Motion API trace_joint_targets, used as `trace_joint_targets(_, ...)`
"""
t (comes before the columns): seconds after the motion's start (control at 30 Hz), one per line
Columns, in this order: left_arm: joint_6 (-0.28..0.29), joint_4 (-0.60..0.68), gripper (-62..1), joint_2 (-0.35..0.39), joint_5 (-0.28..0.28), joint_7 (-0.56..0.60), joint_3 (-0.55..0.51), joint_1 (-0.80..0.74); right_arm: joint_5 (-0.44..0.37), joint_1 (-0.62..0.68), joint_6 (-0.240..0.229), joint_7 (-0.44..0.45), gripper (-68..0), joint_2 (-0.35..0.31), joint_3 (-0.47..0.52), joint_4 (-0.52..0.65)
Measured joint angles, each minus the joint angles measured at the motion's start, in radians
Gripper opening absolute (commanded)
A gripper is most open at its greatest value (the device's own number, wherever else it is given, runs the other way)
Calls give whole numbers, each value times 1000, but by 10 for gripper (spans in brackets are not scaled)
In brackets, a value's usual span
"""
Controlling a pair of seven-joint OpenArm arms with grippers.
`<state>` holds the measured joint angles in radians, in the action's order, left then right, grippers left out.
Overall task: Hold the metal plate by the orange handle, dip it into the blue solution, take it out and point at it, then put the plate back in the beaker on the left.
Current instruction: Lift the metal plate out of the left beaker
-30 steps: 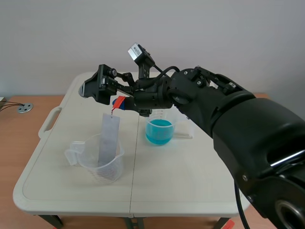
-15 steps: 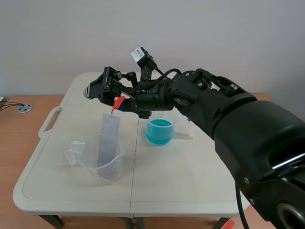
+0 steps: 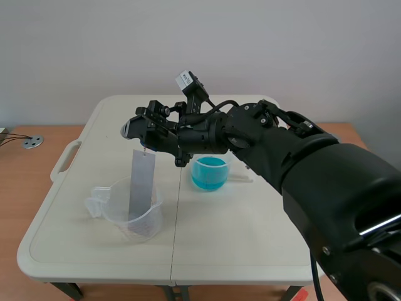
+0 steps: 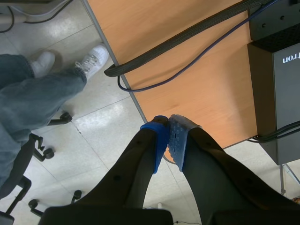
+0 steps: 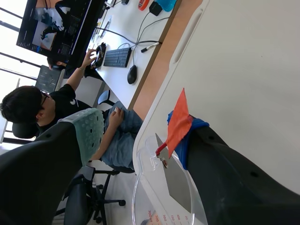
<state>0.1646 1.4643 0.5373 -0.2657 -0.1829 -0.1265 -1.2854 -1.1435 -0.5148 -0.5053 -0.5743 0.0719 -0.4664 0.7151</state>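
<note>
A grey metal plate [image 3: 141,185] stands upright in the clear beaker [image 3: 128,213] on the left. The beaker of blue solution [image 3: 208,172] sits to its right. My right gripper [image 3: 149,139] comes in over the plate's top and covers the handle in the scene view. In the right wrist view the orange handle [image 5: 178,123] lies against the blue pad [image 5: 193,129] of one finger. The green pad [image 5: 91,133] of the other finger still stands away, and the right gripper [image 5: 140,136] is half closed and closing. The left gripper [image 4: 168,140] is shut on nothing, off the table, pointing at the floor.
The white folding table [image 3: 238,238] carries only the two beakers. The right arm [image 3: 301,163] spans the table's right half. Past the table edge, a person [image 5: 28,112] sits at a desk with a keyboard. A wooden desk [image 4: 187,61] lies ahead of the left gripper.
The right gripper has shifted a little to the right and lower over the plate's top, and its fingers have drawn closer around the orange handle. The left gripper has not changed.
</note>
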Motion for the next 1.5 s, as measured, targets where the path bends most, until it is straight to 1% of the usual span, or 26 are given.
trace_joint_targets(0.17,0,0,-581,0,0,0,0,0,0,0,0,26,-476,0,0,0)
trace_joint_targets(0.47,0,0,-581,0,0,0,0,0,0,0,-2,37,-656,-13,0,0)
trace_joint_targets(0.5,0,0,-581,0,0,0,0,0,0,0,-3,38,-664,-16,0,0)
trace_joint_targets(0.67,0,0,-581,0,0,0,0,0,0,0,-6,38,-662,-16,0,0)
trace_joint_targets(0.7,0,0,-581,0,0,0,0,0,0,0,-14,38,-662,-17,0,0)
trace_joint_targets(0.73,0,0,-581,0,0,0,0,0,0,0,-31,38,-662,-17,0,0)
trace_joint_targets(0.87,0,0,-581,0,0,0,0,0,0,0,-124,38,-662,-16,0,0)
trace_joint_targets(0.97,0,0,-581,0,0,0,0,0,0,0,-183,38,-662,-17,0,0)
trace_joint_targets(1.07,0,0,-581,0,0,0,0,0,3,0,-218,39,-662,-16,0,0)
trace_joint_targets(1.2,0,0,-581,0,0,0,0,0,48,0,-221,53,-662,-16,0,0)
trace_joint_targets(1.5,0,0,-581,0,0,0,0,0,197,-3,-225,72,-662,17,-11,21)
